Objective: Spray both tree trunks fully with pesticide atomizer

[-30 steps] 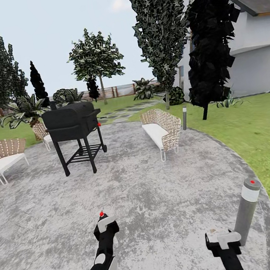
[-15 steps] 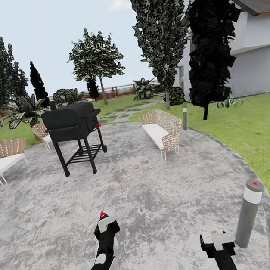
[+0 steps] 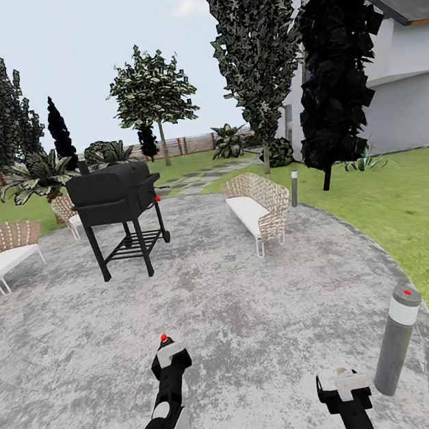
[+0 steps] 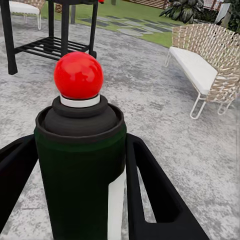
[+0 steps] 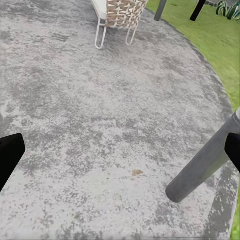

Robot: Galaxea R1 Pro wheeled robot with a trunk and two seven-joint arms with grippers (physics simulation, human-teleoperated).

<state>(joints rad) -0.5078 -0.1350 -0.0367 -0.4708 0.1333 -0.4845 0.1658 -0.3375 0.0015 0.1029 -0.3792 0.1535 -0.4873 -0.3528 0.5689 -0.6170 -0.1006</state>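
Atomizer: pesticide atomizer [image 4: 80, 165] sits upright between the left gripper [image 3: 170, 360] jaws, clenched on the dark bottle; red dot on top, held low over the paved patio [image 3: 256, 305].
Right gripper: right gripper [image 3: 344, 388] jaws released, nothing between them; hangs just beside a grey bollard light [image 3: 398, 340] at the patio's edge.
Step in hand: carry to the trees, judged; no bark within spray reach and no white specks to be seen.
Targets: a leafy tree [image 3: 152, 93] stands far off in front of the fence line, a taller one [image 3: 253, 42] near the white house [image 3: 400, 74]; trunks small and partly hidden, so which two count I cannot tell.
Route: black grill [image 3: 116, 195] and wicker bench [image 3: 258, 207] stand between; the gap between them looks passable.
Doing it well: keep the bottle upright and gripped; steer the base clear of the bollard; stop near a trunk, nozzle facing bark, before spraying.
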